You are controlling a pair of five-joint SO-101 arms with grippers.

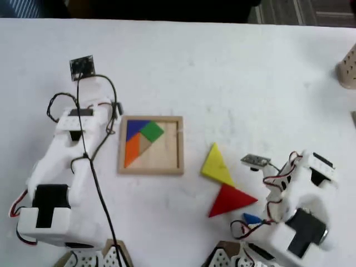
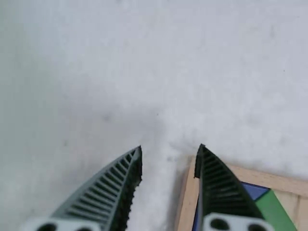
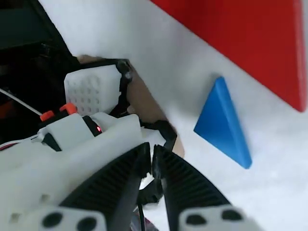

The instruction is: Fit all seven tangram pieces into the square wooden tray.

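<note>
The right gripper [image 3: 151, 150] is held closed and empty just beside the small blue triangle [image 3: 222, 122]; its jaws should be widened before that piece is straddled. The red triangle [image 1: 231, 200] and yellow triangle [image 1: 217, 165] are seen loose beyond. Farther off, the wooden tray [image 1: 179, 146], with four pieces seated, is overhung at a corner by the empty, slightly parted left gripper [image 2: 168, 150].

White table [image 1: 233, 67] with wooden tray [image 1: 167, 154], yellow triangle [image 1: 217, 164], red triangle [image 1: 229, 200], small blue triangle [image 1: 251, 218]

No lettering, number or sign is readable from here; any print on the small circuit board [image 1: 82, 67] is too fine to tell.
</note>
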